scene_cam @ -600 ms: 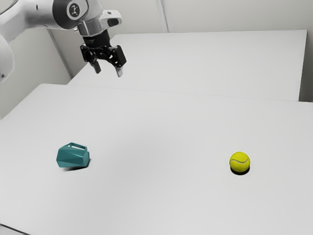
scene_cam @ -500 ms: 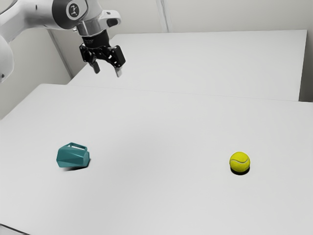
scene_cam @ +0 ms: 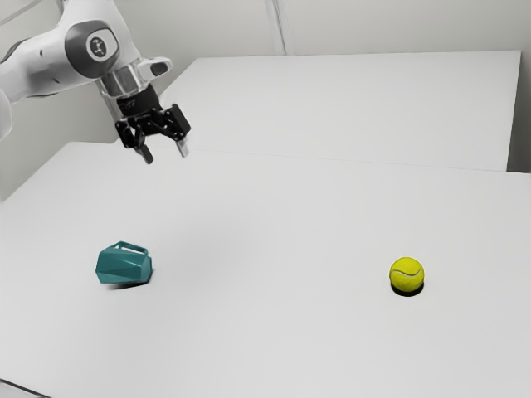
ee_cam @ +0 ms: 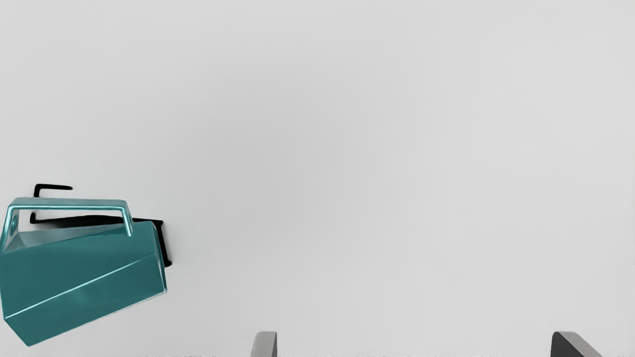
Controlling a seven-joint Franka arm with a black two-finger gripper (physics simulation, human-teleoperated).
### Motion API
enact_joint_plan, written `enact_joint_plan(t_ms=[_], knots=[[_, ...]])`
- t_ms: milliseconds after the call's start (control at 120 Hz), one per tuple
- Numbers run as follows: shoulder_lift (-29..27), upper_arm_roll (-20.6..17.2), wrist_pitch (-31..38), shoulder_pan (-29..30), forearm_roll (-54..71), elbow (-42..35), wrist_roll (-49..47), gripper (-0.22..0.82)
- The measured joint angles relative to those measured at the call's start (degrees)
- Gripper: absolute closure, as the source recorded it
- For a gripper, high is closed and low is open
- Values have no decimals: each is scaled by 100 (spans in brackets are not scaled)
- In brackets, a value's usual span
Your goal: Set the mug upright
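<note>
Entering from the exterior view's left, at ten o'clock, in white and dark grey: arm. Around eight o'clock at the picture's corner, a thin dark line.

Next, toward eight o'clock from the picture's middle: mug, teal and faceted, toppled onto its side on the white table. Not upright. With handle raised toward twelve o'clock from the body, and with a dark shadow close underneath.

Farther right, at ten o'clock from the middle: claw, black with paler tips, hanging above the table and pointing down toward about five o'clock. Spread wide, with a broad gap between tips. Well apart from the mug; between twelve and one o'clock as seen from there.

Last, toward the exterior view's right, at four o'clock from the middle: ball, yellow with a pale curved seam, resting on the table above a black shadow. Well apart from the mug, at three o'clock from there, and at four o'clock from the claw.

In the wrist view, again spread, with fingers far apart over bare white. Outside that gap, off past one finger and touched by neither: mug, with handle and black shadow in sight.
</note>
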Motion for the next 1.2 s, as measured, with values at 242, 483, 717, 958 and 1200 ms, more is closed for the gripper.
enact_joint_plan(t_ms=[242, 483, 717, 958, 1200], knots=[[87, -34, -36, 587, -472, -624, 34, 0], [46, -39, 278, 1349, -921, -1298, 993, 0], [-33, -40, 581, 2025, -1247, -1954, 2234, 0], [118, -22, 731, 2751, -1448, -2169, 3319, 0], [771, -22, 843, 3194, -1468, -1883, 4151, 0]])
